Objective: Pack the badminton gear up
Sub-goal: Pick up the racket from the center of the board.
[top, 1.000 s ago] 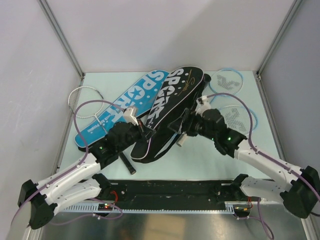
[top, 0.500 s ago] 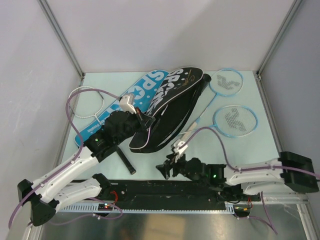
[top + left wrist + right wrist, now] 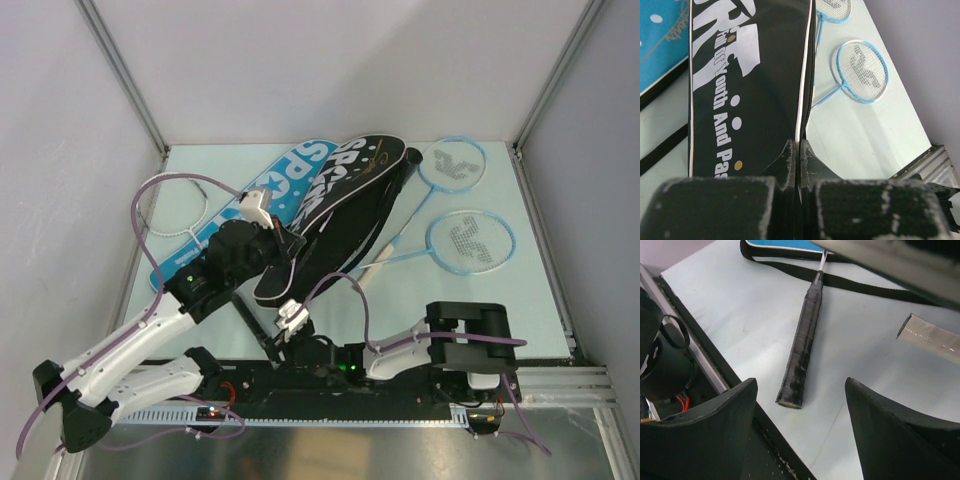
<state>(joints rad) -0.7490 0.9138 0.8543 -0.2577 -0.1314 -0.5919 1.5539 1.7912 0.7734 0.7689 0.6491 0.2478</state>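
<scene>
Black cover (image 3: 750,75) clamped in our left gripper (image 3: 799,148), we should centre our spread right gripper (image 3: 800,390) over the racket handle (image 3: 805,335) near it.

Light even, diffuse, from overhead in all my views; bright, no hard glare. Top view sharp throughout: table (image 3: 520,290) pale mint, only faint short shadows under black cover (image 3: 345,200). Frame posts bend slightly toward picture edges. My left wrist view: left fingers (image 3: 788,162) close to lens, dark, blurred, grainy; cover print sharp, light-blue racket (image 3: 860,70) crisp. My right wrist view: right fingers (image 3: 705,440) underexposed black masses, soft-edged; black handle (image 3: 802,350) in focus, soft shadow alongside; top right corner smeared out of focus.
</scene>
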